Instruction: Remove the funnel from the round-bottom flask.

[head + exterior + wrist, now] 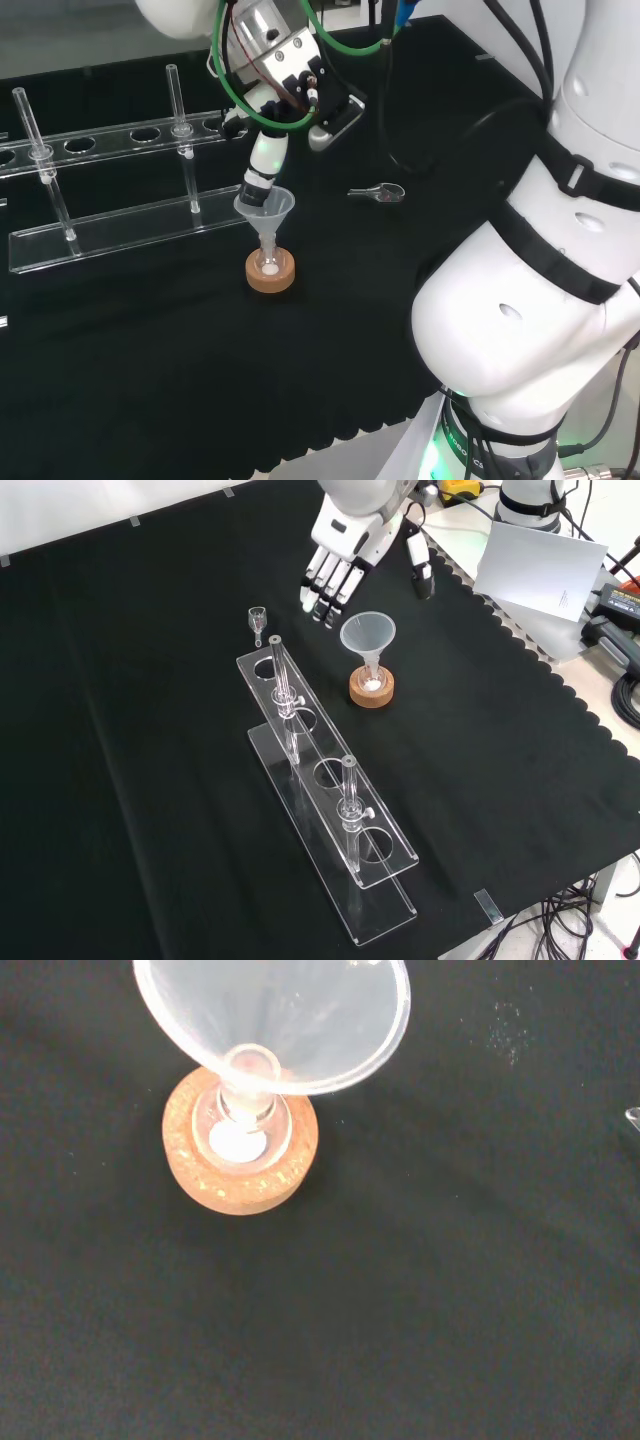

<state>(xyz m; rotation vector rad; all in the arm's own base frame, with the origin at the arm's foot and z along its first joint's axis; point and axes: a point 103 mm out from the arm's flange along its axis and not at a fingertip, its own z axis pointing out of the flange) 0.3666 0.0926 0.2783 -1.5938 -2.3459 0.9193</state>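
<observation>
I see funnel seated in flask on cork stand; hand just beside, fingers straight, spread, grasping nothing

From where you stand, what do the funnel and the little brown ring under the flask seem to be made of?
The funnel looks like clear plastic or glass; its smooth see-through cone shows the black cloth behind it, and I cannot tell which of the two. The ring looks like cork: tan, matte and speckled with a grainy surface. The flask resting in it seems to be clear glass, though that is hard to confirm.
</observation>
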